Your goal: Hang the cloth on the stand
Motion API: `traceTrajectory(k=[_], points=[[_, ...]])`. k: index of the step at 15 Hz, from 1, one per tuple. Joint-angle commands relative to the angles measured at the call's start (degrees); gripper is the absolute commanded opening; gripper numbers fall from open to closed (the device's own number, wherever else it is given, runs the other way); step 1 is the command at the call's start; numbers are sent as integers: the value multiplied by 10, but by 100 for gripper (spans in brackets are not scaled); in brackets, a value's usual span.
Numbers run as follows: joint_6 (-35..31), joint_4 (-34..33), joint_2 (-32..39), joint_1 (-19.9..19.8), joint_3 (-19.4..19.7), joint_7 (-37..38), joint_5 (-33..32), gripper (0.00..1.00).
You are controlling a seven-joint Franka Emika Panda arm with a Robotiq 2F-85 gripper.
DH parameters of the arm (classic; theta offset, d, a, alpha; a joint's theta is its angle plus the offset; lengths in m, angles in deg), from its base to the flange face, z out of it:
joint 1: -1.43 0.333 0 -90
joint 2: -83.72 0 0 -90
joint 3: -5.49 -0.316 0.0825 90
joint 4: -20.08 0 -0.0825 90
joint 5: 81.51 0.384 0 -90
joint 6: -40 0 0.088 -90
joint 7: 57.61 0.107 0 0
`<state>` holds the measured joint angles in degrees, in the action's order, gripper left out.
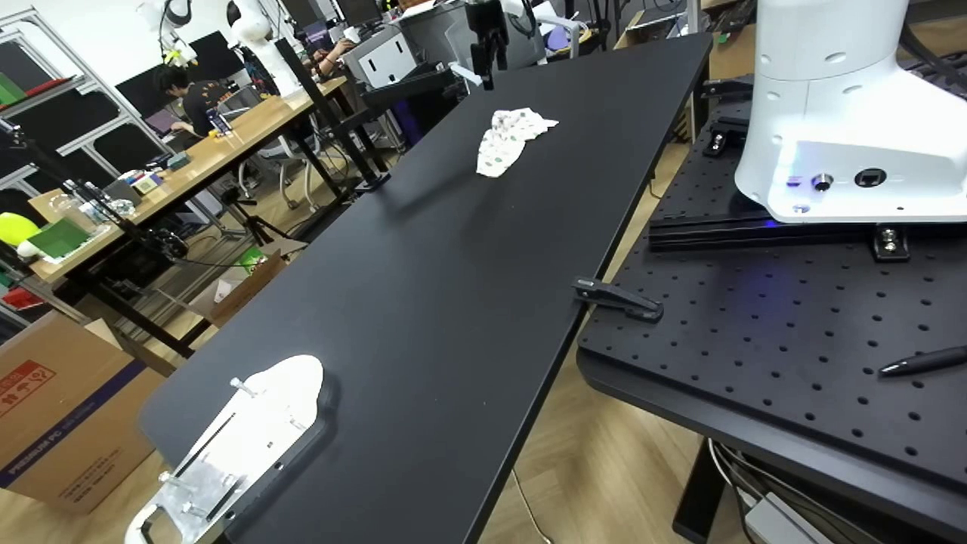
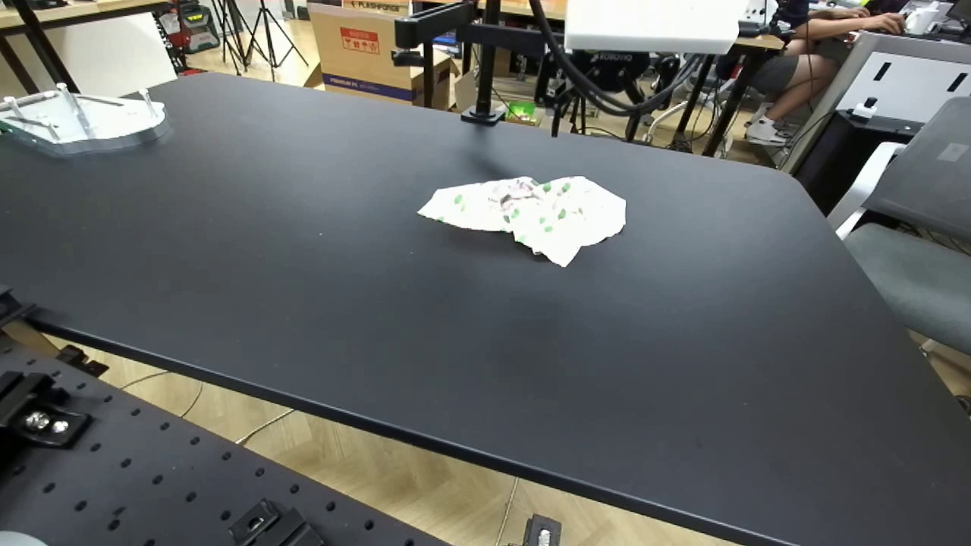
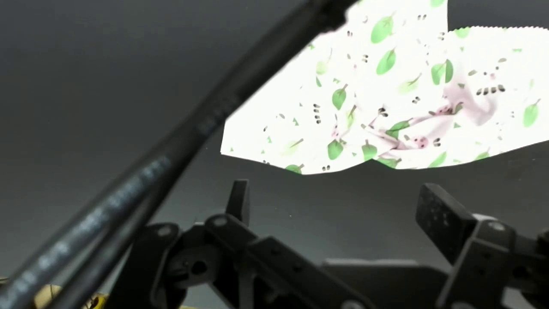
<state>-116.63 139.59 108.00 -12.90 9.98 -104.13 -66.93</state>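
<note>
I hang over the black table (image 2: 341, 326) with my fingers (image 3: 444, 221) spread wide, gripping nothing. The cloth (image 2: 569, 212) lies crumpled on that tabletop; in the wrist view its lower border runs just past my fingertips, apart from them, though how high above it I am I cannot tell. A thick black cable (image 3: 214, 116) slants across that view and hides part of the cloth's margin. In both exterior views dark surface runs all around the cloth. A black post (image 2: 486, 83) rises at the table edge on one side of the cloth, near but apart. On the cloth's opposite side the tabletop reaches its other long edge; past that come a strip of wooden floor (image 1: 604, 453) and a perforated plate (image 1: 770, 325). The white pegged stand (image 1: 264, 423) rests well apart from the cloth, toward one end, a long stretch of tabletop between them. A grey chair (image 2: 929, 182) stands beyond the opposite end.
</note>
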Motion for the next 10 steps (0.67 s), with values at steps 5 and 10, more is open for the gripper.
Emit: traceTrajectory(k=[5, 10], points=[[25, -117, 105, -50, -45, 14, -48, 100], [70, -160, 147, -55, -42, 19, -80, 100]])
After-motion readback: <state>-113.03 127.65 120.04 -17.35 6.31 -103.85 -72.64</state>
